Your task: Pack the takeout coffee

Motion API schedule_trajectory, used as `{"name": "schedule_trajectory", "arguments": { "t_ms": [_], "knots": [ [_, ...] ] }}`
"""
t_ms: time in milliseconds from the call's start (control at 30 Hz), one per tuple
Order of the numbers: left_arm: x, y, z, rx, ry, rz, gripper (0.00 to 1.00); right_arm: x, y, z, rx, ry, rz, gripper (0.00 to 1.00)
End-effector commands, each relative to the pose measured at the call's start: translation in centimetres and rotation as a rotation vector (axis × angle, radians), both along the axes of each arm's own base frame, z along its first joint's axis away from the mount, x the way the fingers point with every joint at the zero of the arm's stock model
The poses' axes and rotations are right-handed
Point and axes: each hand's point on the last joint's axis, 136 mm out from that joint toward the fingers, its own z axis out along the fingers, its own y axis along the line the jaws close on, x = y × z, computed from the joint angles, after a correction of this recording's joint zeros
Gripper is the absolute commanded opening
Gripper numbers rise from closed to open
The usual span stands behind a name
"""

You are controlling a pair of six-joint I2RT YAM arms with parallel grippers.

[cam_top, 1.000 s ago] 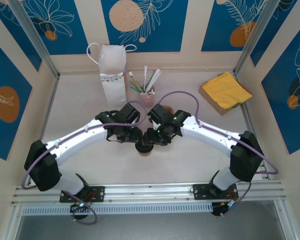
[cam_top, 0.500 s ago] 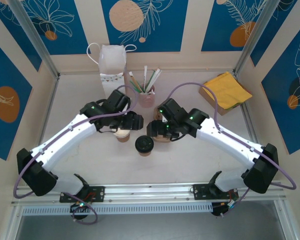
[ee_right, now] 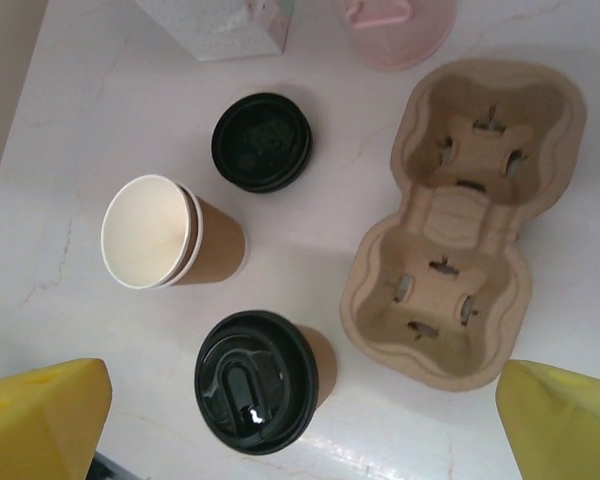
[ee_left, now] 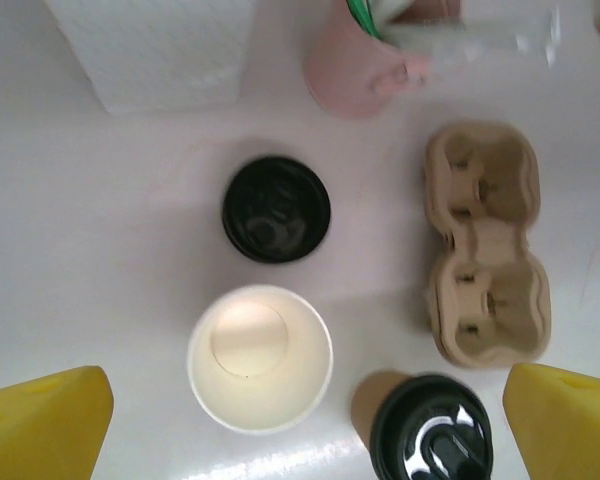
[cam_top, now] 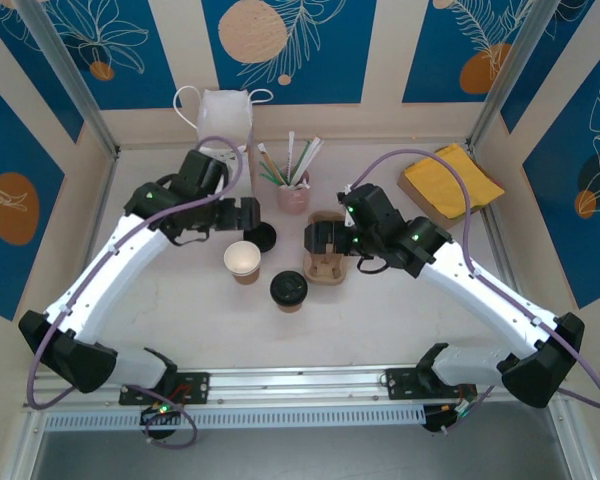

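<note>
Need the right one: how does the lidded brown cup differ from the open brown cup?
The lidded cup wears a black lid; the open cup shows its pale inside. The lidded cup stands beside the cup carrier; the open cup farther off. Both are brown paper, upright.

Open paper cup (ee_right: 170, 235) near loose black lid (ee_right: 262, 141), pulp carrier (ee_right: 460, 220) (two slots), pink cup (cam_top: 293, 192) of possibly straws, white bag (cam_top: 225, 130).

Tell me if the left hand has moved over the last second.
Yes. The left hand has pulled away from the takeout coffee, going up and left in the top view toward the white bag.
</note>
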Motion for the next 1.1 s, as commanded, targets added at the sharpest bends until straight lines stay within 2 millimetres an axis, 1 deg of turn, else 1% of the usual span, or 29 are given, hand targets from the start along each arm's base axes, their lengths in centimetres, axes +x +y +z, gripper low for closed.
{"name": "schedule_trajectory", "arguments": {
  "t_ms": [0,133,200,300,367,433,633,733,800,867,933,1000,1067],
  "knots": [
    [2.1,2.1,1.4,0.064,-0.043,0.055,1.00,1.3,0.1,3.5,0.029,-0.118,0.046,0.99],
    [5.1,4.1,2.6,0.077,-0.045,0.143,0.95,2.0,0.0,5.0,0.033,-0.172,0.067,0.99],
    [6.7,4.9,3.6,0.077,-0.053,0.175,0.91,2.2,-0.1,5.6,0.032,-0.192,0.077,0.99],
    [9.2,5.9,4.2,0.085,-0.066,0.219,0.84,2.5,-0.5,6.1,0.025,-0.213,0.077,0.99],
    [10.7,6.6,4.1,0.082,-0.064,0.249,0.79,2.8,-0.8,6.2,0.024,-0.221,0.071,0.99],
    [12.2,7.1,4.2,0.077,-0.067,0.273,0.77,3.1,-1.1,6.2,0.024,-0.224,0.062,0.99],
    [15.6,6.8,4.7,0.069,-0.103,0.269,0.77,4.2,-1.6,6.2,0.029,-0.223,0.027,0.99],
    [16.6,7.1,4.5,0.079,-0.101,0.277,0.77,4.8,-1.7,6.6,0.032,-0.233,0.020,0.99],
    [17.1,7.1,4.2,0.086,-0.101,0.269,0.76,5.3,-1.8,6.5,0.030,-0.228,0.019,0.99],
    [17.7,7.4,3.8,0.093,-0.100,0.267,0.74,5.7,-1.7,6.5,0.036,-0.218,0.019,0.99],
    [18.4,8.2,3.1,0.097,-0.089,0.282,0.71,6.0,-1.3,6.4,0.043,-0.213,0.025,0.99],
    [19.2,9.0,2.2,0.106,-0.076,0.292,0.63,6.3,-0.9,6.5,0.051,-0.210,0.036,0.99],
    [19.9,9.5,1.4,0.116,-0.066,0.288,0.60,6.5,-0.7,6.4,0.051,-0.203,0.040,0.99]
  ]
}}
